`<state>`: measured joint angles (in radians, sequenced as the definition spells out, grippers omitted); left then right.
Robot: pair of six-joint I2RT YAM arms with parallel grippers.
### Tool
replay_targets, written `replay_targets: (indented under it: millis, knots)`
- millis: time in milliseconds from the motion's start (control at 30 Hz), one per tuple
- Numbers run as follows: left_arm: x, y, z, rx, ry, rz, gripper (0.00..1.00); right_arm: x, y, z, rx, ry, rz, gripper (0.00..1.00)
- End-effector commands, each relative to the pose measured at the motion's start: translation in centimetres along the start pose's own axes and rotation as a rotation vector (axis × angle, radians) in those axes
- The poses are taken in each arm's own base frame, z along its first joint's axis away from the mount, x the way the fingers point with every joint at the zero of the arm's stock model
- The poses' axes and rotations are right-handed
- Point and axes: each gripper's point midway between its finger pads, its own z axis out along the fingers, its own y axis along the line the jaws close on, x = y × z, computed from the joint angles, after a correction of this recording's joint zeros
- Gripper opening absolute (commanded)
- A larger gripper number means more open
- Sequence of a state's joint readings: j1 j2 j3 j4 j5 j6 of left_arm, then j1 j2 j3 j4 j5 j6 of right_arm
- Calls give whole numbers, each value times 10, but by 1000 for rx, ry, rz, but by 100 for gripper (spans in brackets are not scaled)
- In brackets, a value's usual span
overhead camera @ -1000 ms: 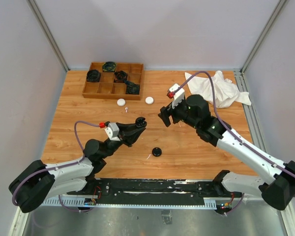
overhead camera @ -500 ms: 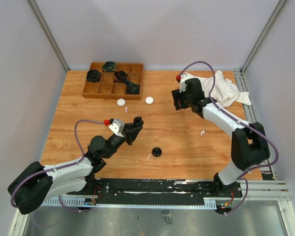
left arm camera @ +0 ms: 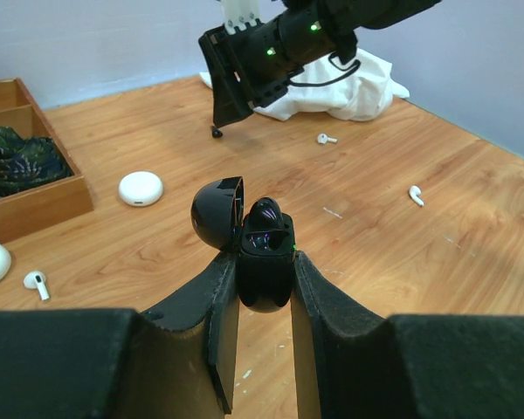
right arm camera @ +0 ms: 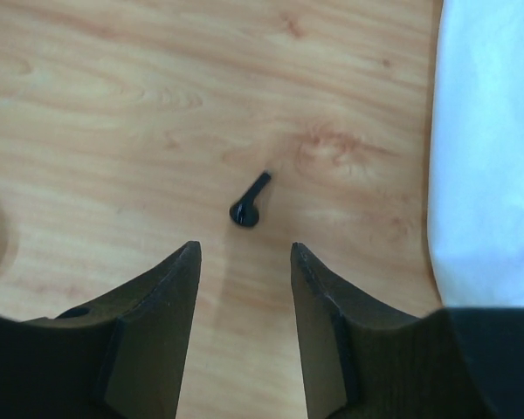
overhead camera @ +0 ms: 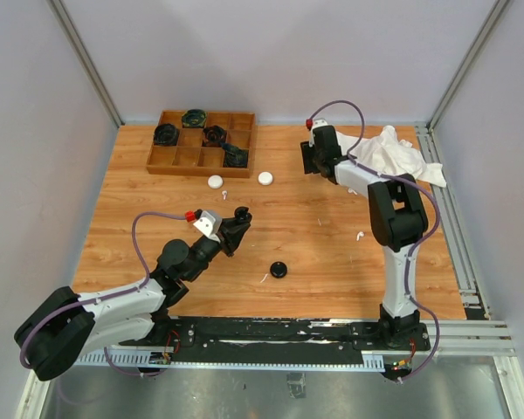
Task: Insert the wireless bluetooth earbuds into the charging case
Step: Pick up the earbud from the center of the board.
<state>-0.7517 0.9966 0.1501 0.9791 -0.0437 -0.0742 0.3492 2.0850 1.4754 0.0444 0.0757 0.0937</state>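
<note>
My left gripper is shut on an open black charging case, lid flipped up to the left, held above the table. My right gripper is open at the far side, beside the white cloth. In the right wrist view a black earbud lies on the wood just ahead of the open gripper, apart from both fingers. White earbuds lie loose on the table: one at the right, one near the white cases, one by a shut black case.
A wooden divided tray with dark items stands at the back left. Two white cases lie in front of it. A crumpled white cloth lies at the back right, close to my right gripper.
My right arm has swung from the table's middle to the far back beside the cloth, over the black earbud. My left gripper has drawn back slightly with the case.
</note>
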Motion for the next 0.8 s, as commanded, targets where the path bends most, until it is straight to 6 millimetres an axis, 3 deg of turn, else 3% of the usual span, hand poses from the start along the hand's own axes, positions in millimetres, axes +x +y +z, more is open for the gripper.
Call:
replay_targets:
  millis: [0, 333, 767]
  knots:
    - [-11, 6, 3, -22, -31, 25, 0, -19, -17, 26, 62, -49, 54, 46]
    - [-4, 7, 6, -23, -3, 36, 0, -10, -16, 60, 61, 2, 41, 37]
    - [-2, 7, 6, -23, 3, 38, 0, 19, -1, 42, -31, 114, 28, 20]
